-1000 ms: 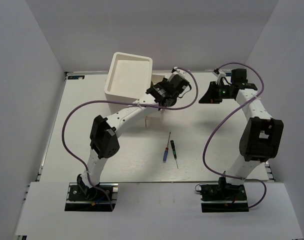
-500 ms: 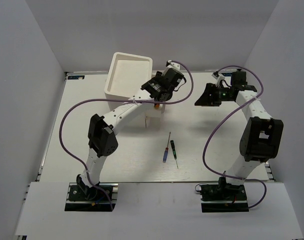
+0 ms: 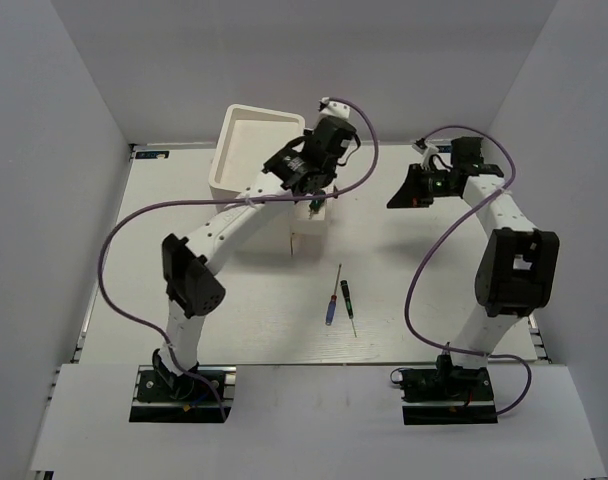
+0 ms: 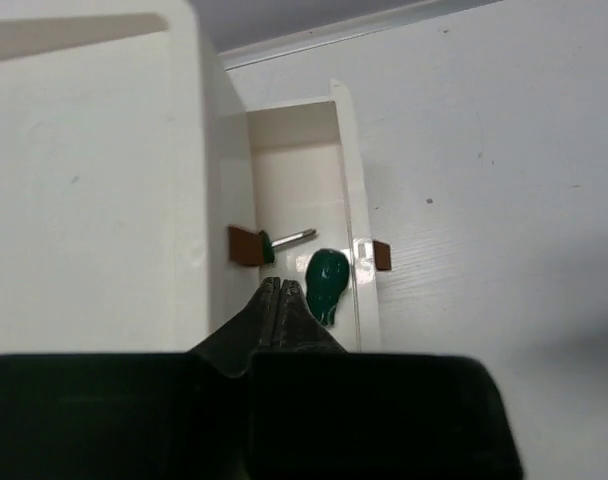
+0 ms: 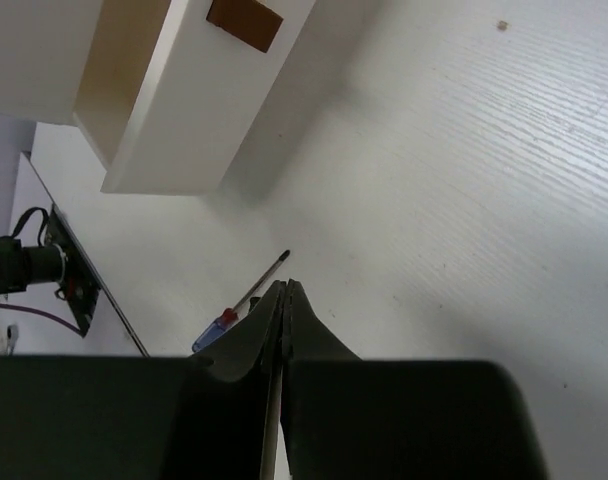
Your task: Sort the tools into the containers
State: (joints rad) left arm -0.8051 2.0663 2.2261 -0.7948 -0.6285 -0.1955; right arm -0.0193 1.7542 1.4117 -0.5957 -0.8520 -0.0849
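The white cabinet (image 3: pixel 254 150) stands at the back left, with one drawer (image 3: pixel 306 232) pulled out toward the table's middle. In the left wrist view the open drawer (image 4: pixel 346 170) holds a green-handled screwdriver (image 4: pixel 326 281) and a second one, mostly hidden, with its shaft (image 4: pixel 292 238) showing. My left gripper (image 3: pixel 312 196) is shut and empty just above that drawer, and it also shows in the left wrist view (image 4: pixel 282 286). A blue-handled thin screwdriver (image 3: pixel 332 303) and a black-handled one (image 3: pixel 348 302) lie mid-table. My right gripper (image 3: pixel 394 200) is shut and empty, in the air right of the cabinet. The pliers are out of view.
The right wrist view shows my shut right gripper (image 5: pixel 284 286) over bare table, with the blue screwdriver (image 5: pixel 234 308) beyond its tips and the drawer's wall (image 5: pixel 204 110) at the upper left. White walls enclose the table on three sides.
My left arm has raised its gripper a little and moved it slightly back, above the open drawer. My right gripper has shifted slightly left.
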